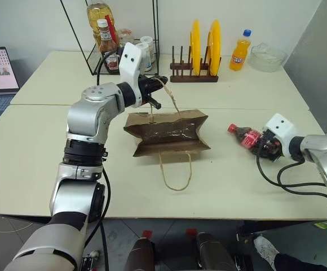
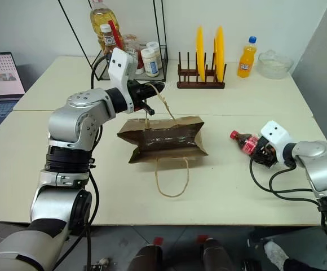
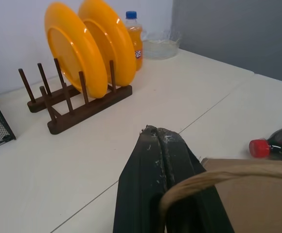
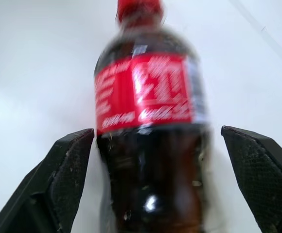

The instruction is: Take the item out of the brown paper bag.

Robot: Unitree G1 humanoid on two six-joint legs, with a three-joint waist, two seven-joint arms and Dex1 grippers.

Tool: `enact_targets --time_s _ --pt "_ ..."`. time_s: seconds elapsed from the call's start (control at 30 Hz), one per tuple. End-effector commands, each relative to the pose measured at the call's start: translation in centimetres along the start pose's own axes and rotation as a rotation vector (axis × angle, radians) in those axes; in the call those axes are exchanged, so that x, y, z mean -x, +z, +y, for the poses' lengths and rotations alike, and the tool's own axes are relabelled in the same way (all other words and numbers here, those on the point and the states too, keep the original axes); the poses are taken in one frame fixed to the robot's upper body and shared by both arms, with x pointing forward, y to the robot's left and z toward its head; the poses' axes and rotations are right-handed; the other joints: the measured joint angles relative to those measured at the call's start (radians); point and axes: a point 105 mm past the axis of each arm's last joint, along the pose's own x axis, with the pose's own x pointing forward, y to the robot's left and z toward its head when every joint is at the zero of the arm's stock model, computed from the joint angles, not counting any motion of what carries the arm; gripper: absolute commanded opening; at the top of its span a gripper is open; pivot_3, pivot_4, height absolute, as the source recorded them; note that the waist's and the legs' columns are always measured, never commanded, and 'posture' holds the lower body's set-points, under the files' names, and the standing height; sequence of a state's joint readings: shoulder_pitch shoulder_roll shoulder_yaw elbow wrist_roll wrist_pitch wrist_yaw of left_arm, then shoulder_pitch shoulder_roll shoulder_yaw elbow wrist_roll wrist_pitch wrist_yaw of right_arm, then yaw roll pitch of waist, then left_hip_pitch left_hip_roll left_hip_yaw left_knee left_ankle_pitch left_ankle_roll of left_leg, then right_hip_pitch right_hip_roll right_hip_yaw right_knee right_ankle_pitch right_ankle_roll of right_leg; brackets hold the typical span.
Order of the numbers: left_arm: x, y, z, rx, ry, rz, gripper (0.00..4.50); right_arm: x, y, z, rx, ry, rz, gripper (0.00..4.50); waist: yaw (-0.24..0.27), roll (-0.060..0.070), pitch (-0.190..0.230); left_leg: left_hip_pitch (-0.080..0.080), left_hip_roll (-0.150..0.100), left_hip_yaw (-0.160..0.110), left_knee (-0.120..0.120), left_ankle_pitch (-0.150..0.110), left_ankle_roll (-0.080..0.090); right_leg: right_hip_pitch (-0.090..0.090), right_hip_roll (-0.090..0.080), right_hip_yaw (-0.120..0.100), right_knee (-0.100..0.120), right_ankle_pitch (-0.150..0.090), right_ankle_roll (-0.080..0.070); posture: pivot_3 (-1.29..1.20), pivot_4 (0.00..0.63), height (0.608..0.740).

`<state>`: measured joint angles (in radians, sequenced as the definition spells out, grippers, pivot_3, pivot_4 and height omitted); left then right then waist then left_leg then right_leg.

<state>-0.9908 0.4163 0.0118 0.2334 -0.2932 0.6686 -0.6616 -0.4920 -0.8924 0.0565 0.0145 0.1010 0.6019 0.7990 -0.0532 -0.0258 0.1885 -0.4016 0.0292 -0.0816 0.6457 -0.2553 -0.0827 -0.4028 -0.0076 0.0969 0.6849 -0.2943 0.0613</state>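
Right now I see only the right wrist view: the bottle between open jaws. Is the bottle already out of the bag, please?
Observer: Yes. The bottle lies on its side on the table, to the right of the bag and apart from it.
Operator: What is the left gripper doing?
Observer: The left gripper is above the bag, its jaws shut on one handle, which is pulled up.
Operator: Where is the other handle?
Observer: It lies flat on the table, on the near side of the bag.
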Motion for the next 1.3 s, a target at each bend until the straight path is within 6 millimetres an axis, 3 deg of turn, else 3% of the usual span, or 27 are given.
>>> enact_targets --time_s 0.03,0.13,0.2,0.33,0.57,0.83,1.0,1.13,1.3 --pt "0.7 1.7 0.4 -0.046 0.005 -0.052 0.0 1.7 4.5 -1.5 0.071 -0.119 -0.191 4.46 -0.001 0.0 0.0 0.0 0.0 0.0 0.0 0.0 0.0 0.0 0.0 0.0 0.0 0.0 0.0 0.0 0.15 0.74" --pt "0.7 1.6 1.6 -0.054 0.047 -0.05 0.4 2.1 7.9 0.6 0.029 -0.099 -0.371 4.5 -0.004 0.0 0.0 0.001 0.0 0.0 0.0 0.0 0.0 0.0 0.0 0.0 0.001 0.0 0.0 0.0 0.15 0.74" --pt "0.6 1.6 2.2 -0.053 0.066 -0.056 0.92 1.9 8.8 2.1 0.03 -0.088 -0.433 4.5 -0.003 0.0 0.0 0.001 0.0 0.0 0.0 0.0 0.0 0.0 0.001 0.0 0.003 0.0 0.0 0.0 0.15 0.74" --pt "0.4 1.5 3.6 -0.059 0.13 -0.054 2.24 0.6 8.1 3.8 -0.053 -0.125 -0.452 4.5 0.003 0.0 0.0 0.0 0.0 -0.001 0.001 0.0 0.0 0.0 0.0 0.0 0.003 0.0 0.0 0.0 0.15 0.74" --pt "1.1 0.7 6.3 -0.103 0.245 -0.008 4.49 -0.4 7.7 3.7 -0.099 -0.178 -0.454 4.5 0.002 0.0 0.0 0.0 0.0 0.0 0.001 0.0 0.0 -0.001 0.0 0.0 0.004 0.0 0.0 0.0 0.15 0.74" --pt "2.2 -0.4 8.6 -0.148 0.338 0.042 4.49 -1.9 7.3 3.8 -0.124 -0.185 -0.449 4.5 -0.003 0.0 0.0 0.0 0.0 0.0 0.001 0.0 0.0 -0.002 0.0 0.0 0.005 0.0 0.0 0.0 0.15 0.74" --pt "0.8 0.4 8.5 -0.11 0.307 0.029 4.49 -2.8 7.8 3.8 -0.138 -0.182 -0.463 4.5 -0.003 0.0 0.0 0.0 0.0 0.0 0.001 0.0 0.0 -0.002 0.0 0.0 0.005 0.0 0.0 0.0 0.15 0.74" --pt "0.5 0.1 10.0 -0.058 0.373 0.056 4.49 -3.1 8.4 3.9 -0.139 -0.177 -0.481 4.5 -0.004 0.0 0.0 0.0 -0.001 0.0 0.001 0.0 0.0 -0.002 0.0 -0.001 0.005 0.0 0.0 0.0 0.15 0.74" --pt "-0.4 0.3 9.6 -0.05 0.355 0.05 4.49 -3.2 8.5 4.0 -0.147 -0.188 -0.488 4.5 -0.004 0.0 0.0 0.0 -0.001 0.0 0.0 0.0 0.0 -0.002 0.0 -0.001 0.005 0.0 0.0 0.0 0.15 0.74"
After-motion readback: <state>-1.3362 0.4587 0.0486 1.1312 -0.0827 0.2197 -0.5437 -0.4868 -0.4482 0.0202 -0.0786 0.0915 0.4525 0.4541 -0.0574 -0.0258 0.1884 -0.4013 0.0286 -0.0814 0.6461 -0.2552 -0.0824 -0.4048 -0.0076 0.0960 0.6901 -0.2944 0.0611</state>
